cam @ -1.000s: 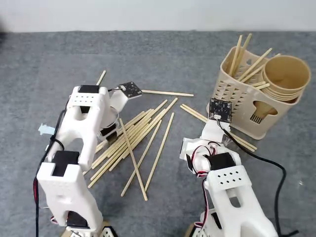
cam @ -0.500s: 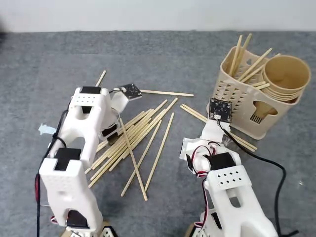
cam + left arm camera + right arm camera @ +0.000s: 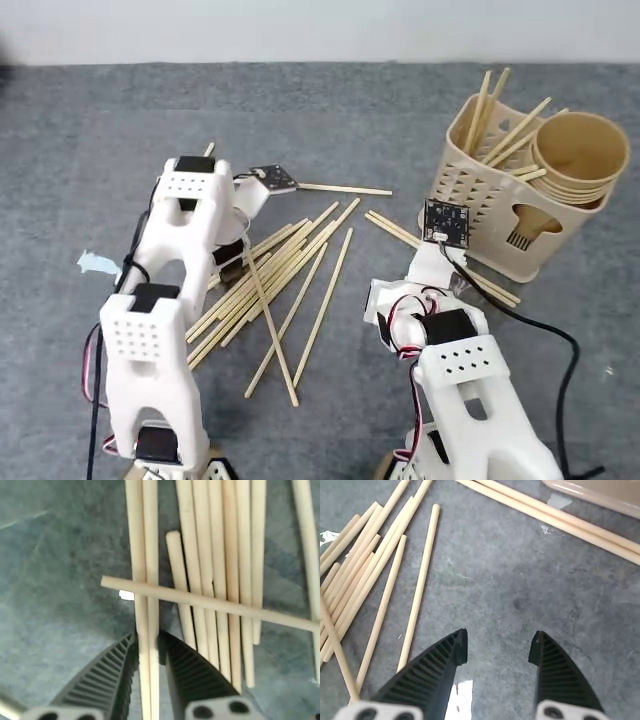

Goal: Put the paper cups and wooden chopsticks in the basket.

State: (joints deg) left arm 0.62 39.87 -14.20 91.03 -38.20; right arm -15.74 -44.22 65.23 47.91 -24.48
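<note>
**Table** (image 3: 80, 120): the grey table has a felt-like covering with a mottled, fibrous texture. In the high view it runs from the near edge to the far edge and across the full width. The same surface appears at close range in the left wrist view (image 3: 60, 580) and the right wrist view (image 3: 520, 580).

**Wall** (image 3: 300, 30): a plain, pale band along the far edge of the table.

**Arrow marker** (image 3: 93, 263): a small, light-blue, arrow-shaped piece. It lies flat on the table toward its left side.

**Fleck** (image 3: 126, 595): a small white spot on the grey covering. Its material cannot be told.

**Patch** (image 3: 556, 501): a pale, irregular mark on the covering, with smaller pale specks just beside it.
</note>
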